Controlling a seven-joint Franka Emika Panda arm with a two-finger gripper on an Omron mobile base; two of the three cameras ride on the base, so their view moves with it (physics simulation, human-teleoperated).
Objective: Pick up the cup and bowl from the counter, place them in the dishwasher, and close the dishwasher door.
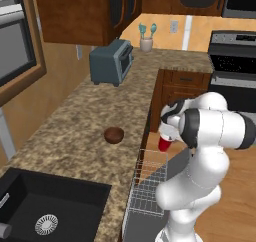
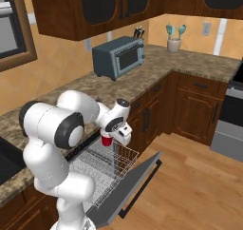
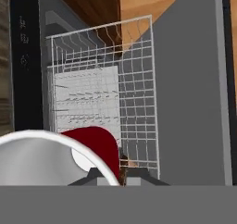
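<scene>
Above the pulled-out white wire rack of the dishwasher, the gripper hangs with its jaws closed on the cup — the red cup is held clear of the wires, over the rack's far end. Seen from the hand view, the cup's white rim and red wall sit right against the camera with the rack spread beyond. The dishwasher door slants partly open over the wooden floor, to the right of the rack. On the counter, the bowl sits alone on the speckled granite, near the edge above the dishwasher and well apart from the cup. Farther back along the counter stands a blue-grey toaster oven, and in the far corner a beige utensil holder with teal utensils — a black sink lies at the near end.
</scene>
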